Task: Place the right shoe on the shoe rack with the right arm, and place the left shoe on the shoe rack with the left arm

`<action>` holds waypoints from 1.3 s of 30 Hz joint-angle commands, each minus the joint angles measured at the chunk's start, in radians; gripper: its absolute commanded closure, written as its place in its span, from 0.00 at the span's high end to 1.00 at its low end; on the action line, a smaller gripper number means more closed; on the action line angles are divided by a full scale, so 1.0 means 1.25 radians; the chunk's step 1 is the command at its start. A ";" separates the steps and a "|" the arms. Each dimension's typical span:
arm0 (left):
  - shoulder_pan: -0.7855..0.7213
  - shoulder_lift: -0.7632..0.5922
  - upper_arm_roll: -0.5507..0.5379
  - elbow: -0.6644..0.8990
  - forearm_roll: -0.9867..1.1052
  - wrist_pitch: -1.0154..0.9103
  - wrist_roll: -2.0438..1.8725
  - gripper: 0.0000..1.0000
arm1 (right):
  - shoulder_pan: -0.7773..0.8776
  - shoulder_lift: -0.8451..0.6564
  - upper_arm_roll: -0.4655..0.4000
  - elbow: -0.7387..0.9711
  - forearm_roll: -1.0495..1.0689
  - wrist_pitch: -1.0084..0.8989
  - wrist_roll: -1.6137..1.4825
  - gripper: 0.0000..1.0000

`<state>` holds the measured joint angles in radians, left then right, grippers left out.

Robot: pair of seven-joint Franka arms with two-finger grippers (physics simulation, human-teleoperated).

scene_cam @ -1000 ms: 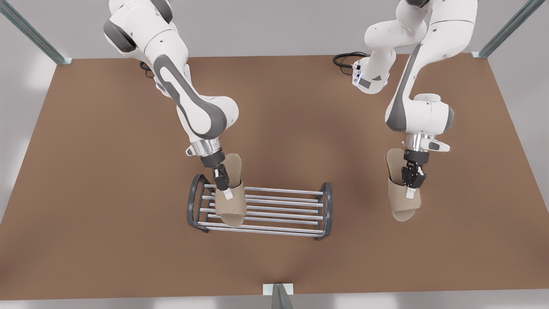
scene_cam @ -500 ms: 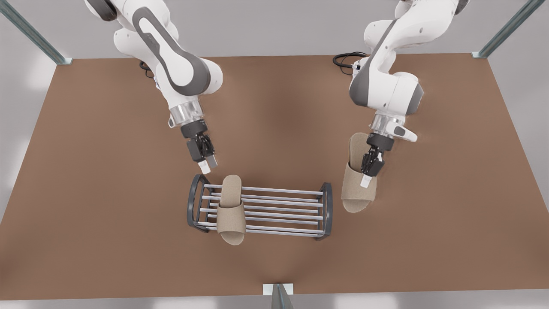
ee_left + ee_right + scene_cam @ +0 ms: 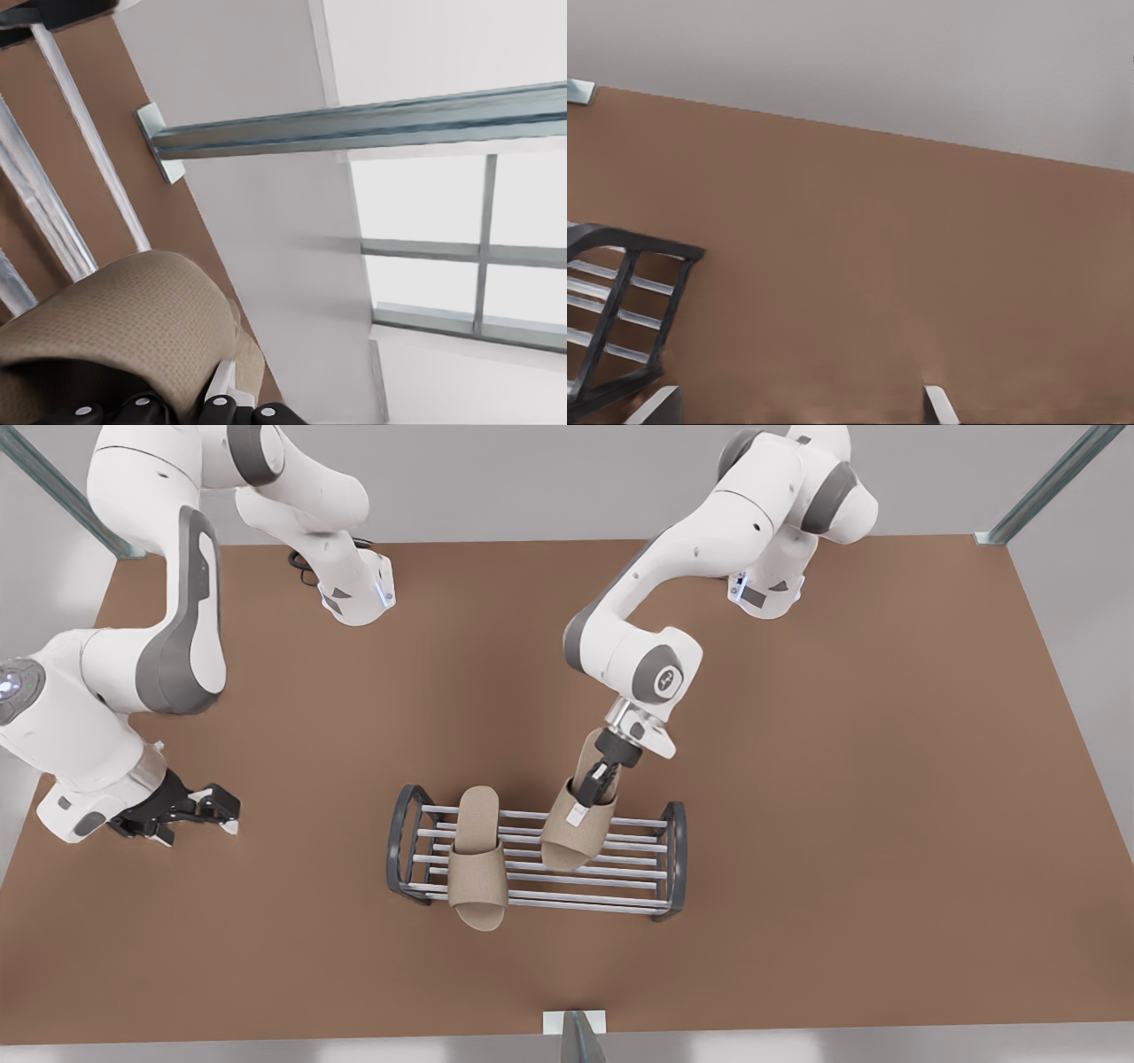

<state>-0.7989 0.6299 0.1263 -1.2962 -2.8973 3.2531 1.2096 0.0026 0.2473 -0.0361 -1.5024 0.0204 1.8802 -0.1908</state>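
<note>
Looking from the front edge of the brown tabletop (image 3: 797,957) back, you first meet the beige fabric open-toe slipper (image 3: 477,857) lying across the low silver-barred shoe rack with dark grey end frames (image 3: 675,859), its toe overhanging the front bar at the lower centre of the frame; a knock to the rack could tip it off. Just behind and to the right of it, the second beige slipper (image 3: 576,824) hangs tilted over the rack's right half, pinched by the left gripper (image 3: 595,786), whose fingers are closed on its strap. If you release it while it is this steep, I expect it to land on edge, slide between the bars or bump its neighbour. At the far left of the frame, the right gripper (image 3: 190,813) waits well clear of the rack with its fingers spread and nothing in them.
</note>
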 commanded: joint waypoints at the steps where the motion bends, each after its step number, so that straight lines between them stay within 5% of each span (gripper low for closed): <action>1: -0.003 0.007 0.002 -0.011 -0.688 -0.110 -0.040 0.21 | -0.016 -0.074 0.004 -0.121 -0.062 -0.078 0.095 1.00; 4: 0.003 0.024 0.002 -0.012 -0.688 -0.155 -0.040 0.21 | -0.071 -0.081 0.071 -0.122 -0.064 -0.024 0.102 1.00; 5: 0.003 0.029 0.002 -0.015 -0.688 -0.155 -0.040 0.44 | -0.067 -0.074 0.064 -0.109 -0.063 -0.023 0.101 1.00; 6: 0.002 0.027 0.002 -0.029 -0.688 -0.157 -0.040 1.00 | -0.063 -0.075 0.064 -0.106 -0.062 -0.020 0.102 1.00; 39: 0.044 0.069 0.011 0.023 -0.716 -0.184 -0.039 1.00 | -0.105 -0.049 0.058 -0.106 -0.031 -0.025 0.095 1.00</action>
<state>-0.7486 0.7147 0.1404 -1.2666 -2.8973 3.0488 1.1662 -0.1296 0.1875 0.0376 -1.6352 -0.0203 1.8479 -0.0802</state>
